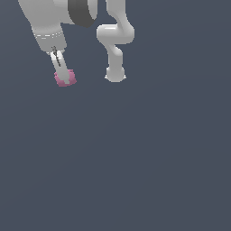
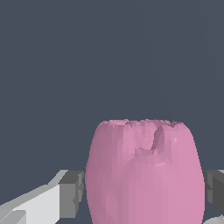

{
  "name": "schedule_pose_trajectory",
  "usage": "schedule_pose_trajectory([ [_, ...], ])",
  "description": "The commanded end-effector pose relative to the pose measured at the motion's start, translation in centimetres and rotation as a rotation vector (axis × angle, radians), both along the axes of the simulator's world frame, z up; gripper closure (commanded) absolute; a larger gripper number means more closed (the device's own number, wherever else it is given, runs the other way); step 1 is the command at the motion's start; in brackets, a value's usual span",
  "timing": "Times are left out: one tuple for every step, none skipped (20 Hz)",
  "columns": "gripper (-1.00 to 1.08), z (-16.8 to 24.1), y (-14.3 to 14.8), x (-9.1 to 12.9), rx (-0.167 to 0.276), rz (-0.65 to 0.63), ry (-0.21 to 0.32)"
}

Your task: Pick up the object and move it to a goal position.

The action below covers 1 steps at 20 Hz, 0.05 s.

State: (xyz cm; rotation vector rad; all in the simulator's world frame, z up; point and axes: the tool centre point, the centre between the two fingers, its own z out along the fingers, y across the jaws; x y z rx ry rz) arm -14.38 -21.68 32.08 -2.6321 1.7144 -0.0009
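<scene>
Arm (image 1: 115, 43) showing as pale grey-white, rounded tube segments, bulbous joints. Wide dark grey band (image 1: 81, 12) ringing upper link. Thin dotted seam line running around wrist housing (image 1: 48, 38). Gripper (image 1: 63, 77) fingers showing white, slim; pads (image 2: 72, 194) appearing darker grey, blocky.

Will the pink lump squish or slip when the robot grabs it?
Probably not squish: the pink lump keeps its bumpy, blocky shape between the finger pads. It might slip a little, since its sides bulge outward. The gripper straddles it fully, so a hold seems likely.
</scene>
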Motion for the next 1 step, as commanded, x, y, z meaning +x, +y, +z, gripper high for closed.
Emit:
schedule_pose_trajectory([
  [1.08,0.00,0.02,0.05,0.000,0.001,0.001],
])
